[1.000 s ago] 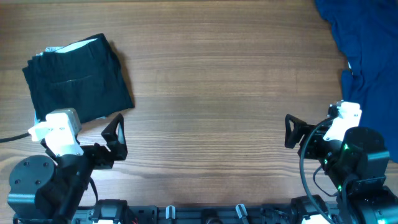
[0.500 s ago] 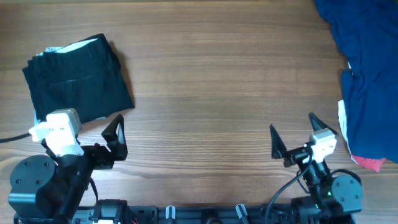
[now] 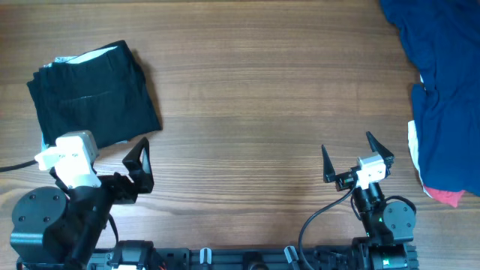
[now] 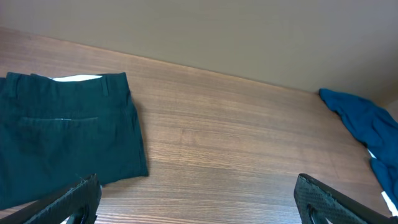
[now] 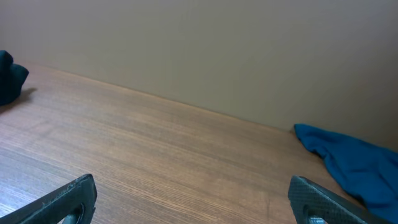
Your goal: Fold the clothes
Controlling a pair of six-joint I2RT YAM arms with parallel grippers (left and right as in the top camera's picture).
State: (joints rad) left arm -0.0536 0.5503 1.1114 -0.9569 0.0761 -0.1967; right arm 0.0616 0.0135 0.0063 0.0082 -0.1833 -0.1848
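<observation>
Right tool (image 3: 349,155) has swung left; blue clothes (image 3: 450,112) lie well right.

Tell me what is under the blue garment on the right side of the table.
A white edge and a pink-red cloth corner peek out below the blue garment. The rest beneath is covered.

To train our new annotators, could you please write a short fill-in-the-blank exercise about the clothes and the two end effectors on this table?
1. The dark garment lying near the left end effector is already ____.
2. The crumpled pile at the right edge of the table is mostly ____ in colour.
3. The right end effector, like the left one, holds nothing and its jaws stand ____.
Missing words: folded; blue; open.
</observation>
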